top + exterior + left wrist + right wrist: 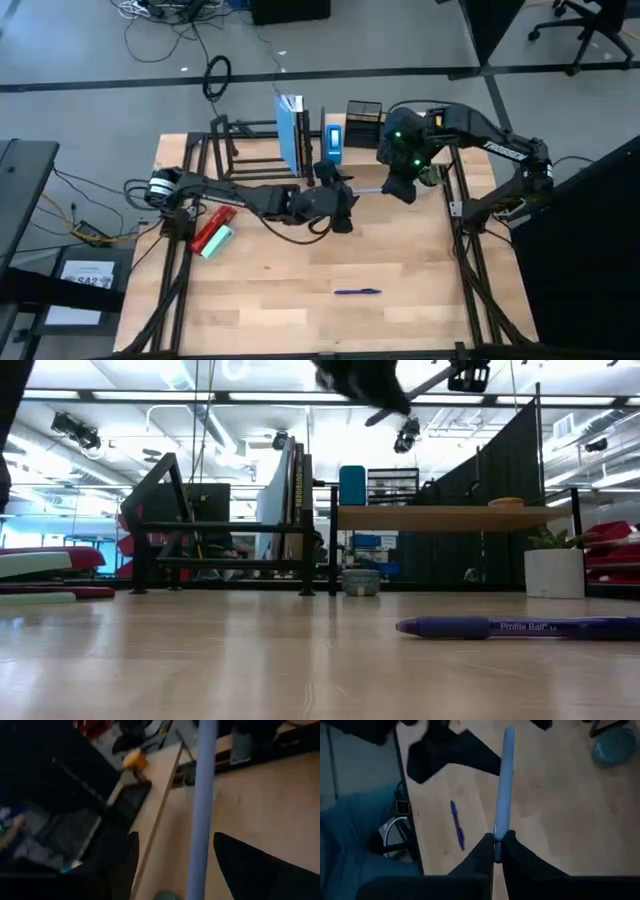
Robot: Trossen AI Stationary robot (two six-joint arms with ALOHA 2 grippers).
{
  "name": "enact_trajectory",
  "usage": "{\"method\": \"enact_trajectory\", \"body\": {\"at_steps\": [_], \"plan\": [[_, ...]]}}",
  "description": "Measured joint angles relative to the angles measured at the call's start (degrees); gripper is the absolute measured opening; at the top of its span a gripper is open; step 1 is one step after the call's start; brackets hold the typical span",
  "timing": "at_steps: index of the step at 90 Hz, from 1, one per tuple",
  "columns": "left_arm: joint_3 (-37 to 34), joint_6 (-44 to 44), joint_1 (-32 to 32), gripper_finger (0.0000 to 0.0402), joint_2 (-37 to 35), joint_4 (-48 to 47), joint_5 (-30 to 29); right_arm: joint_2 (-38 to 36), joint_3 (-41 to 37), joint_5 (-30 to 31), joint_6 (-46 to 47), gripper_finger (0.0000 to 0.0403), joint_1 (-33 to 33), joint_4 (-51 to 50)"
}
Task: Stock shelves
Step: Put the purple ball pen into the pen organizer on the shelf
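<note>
A light blue pen [502, 785] hangs in the air over the table's middle. My right gripper [495, 837] is shut on one end of it. My left gripper [175, 836] is open, its fingers standing either side of the pen [202, 795] without touching it. In the high view both grippers [350, 200] [392, 188] meet in front of the shelves. The black tube rack [240, 150] holds upright books [290, 135]. The wood-board shelf [450, 517] stands to its right. A second, darker blue pen [357, 291] lies flat on the table near the front. My right gripper pinches the light blue pen between its two fingertips, close to one end [496, 827]. The pen runs straight on from the fingers toward my left gripper. It is lifted clear of the table.
A red stapler and a mint-green stapler lie at the table's left. A blue box [334, 140] and a black mesh organizer [365, 112] stand at the back. A small round grey-green dish [360, 582] sits in front of the shelves. Bare wood stretches across the near half [300, 320].
</note>
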Motion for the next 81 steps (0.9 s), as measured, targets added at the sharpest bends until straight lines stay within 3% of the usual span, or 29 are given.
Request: {"method": "enact_trajectory", "body": {"at_steps": [19,40,57,81], "plan": [[0.0,-4.1,0.9,0.0155,1.2,-0.7,0.4,-0.1,0.0,-0.1,-0.9,0.0000,0.0,-0.2],[0.0,-7.0,0.4,0.0015,1.1,-2.0,1.1,-0.1,0.1,1.2,-1.6,0.0000,0.0,0.8],[0.0,-11.5,-0.3,0.0006,1.1,-3.1,1.2,-0.1,0.1,2.4,-5.5,0.0021,0.0,2.5],[0.0,-18.9,-0.3,0.0003,1.0,-4.7,1.1,-2.5,0.7,2.7,-11.9,0.0133,-0.5,4.7]]}}
